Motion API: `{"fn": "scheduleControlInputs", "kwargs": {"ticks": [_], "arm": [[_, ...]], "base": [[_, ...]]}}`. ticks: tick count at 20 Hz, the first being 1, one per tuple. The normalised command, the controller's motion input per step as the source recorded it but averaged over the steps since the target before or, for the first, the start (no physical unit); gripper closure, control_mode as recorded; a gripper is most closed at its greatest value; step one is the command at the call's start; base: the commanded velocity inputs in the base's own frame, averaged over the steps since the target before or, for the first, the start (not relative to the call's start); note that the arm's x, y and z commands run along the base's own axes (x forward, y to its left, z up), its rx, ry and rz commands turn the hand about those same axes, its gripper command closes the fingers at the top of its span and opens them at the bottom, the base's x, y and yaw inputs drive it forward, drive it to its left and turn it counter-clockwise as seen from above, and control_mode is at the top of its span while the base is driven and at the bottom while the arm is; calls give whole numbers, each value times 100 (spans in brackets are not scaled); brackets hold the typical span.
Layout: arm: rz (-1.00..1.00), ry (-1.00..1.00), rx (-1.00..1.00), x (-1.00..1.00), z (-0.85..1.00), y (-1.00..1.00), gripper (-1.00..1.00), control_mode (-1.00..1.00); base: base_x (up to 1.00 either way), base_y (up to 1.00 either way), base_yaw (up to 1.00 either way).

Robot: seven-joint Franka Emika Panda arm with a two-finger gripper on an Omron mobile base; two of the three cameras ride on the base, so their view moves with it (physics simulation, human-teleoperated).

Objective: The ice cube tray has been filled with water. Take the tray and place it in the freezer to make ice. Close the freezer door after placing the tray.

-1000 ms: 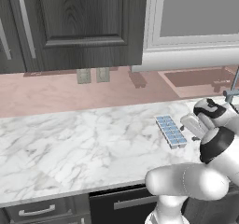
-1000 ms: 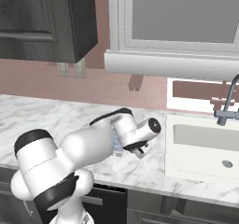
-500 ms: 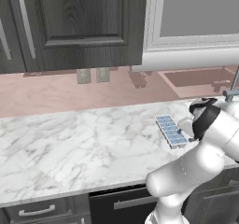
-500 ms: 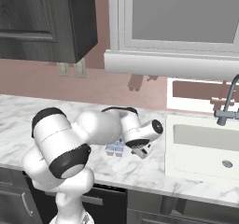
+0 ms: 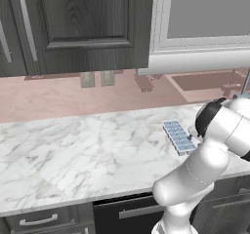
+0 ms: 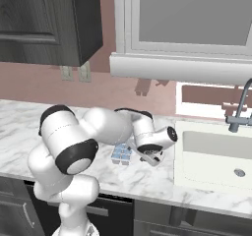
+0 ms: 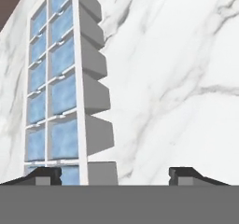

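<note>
The ice cube tray (image 5: 177,136) lies flat on the marble counter (image 5: 73,150), its cells filled with pale blue water (image 7: 63,92). From the right base camera the tray (image 6: 122,154) peeks out beside my hand, and the gripper (image 6: 149,157) hangs low at its right end. Through the hand camera the tray (image 7: 70,78) runs away from me on the left. My gripper (image 7: 114,176) is open, and the tray's near end sits between the fingertips, close to the left one (image 7: 42,174). The right fingertip (image 7: 186,174) stands apart over bare marble. The freezer and its door are out of view.
A sink (image 6: 216,151) with a faucet (image 6: 238,109) is set into the counter right of the tray. Dark wood-grain cabinets (image 5: 73,23) hang above the counter, with wall outlets (image 5: 95,78) beneath them. Drawers (image 5: 39,221) sit under the counter's front edge.
The arm has risen at the elbow and the hand has turned, staying low beside the tray. The jaws have narrowed a little. The tray has not moved.
</note>
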Motion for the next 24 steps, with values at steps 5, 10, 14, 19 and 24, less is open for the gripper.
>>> {"fn": "scheduleControlInputs", "kwargs": {"ticks": [5,10,14,19,24], "arm": [[11,-8,-3,-7,0,16,-100,-100],[10,-6,-6,-24,0,34,-100,-100],[10,-6,-7,-26,0,36,-100,-100],[8,-3,-3,-9,0,19,-100,-100],[5,-5,0,2,0,-1,-100,-100]], "base": [[0,0,0],[0,0,0],[0,0,0],[0,0,0],[0,0,0]]}}
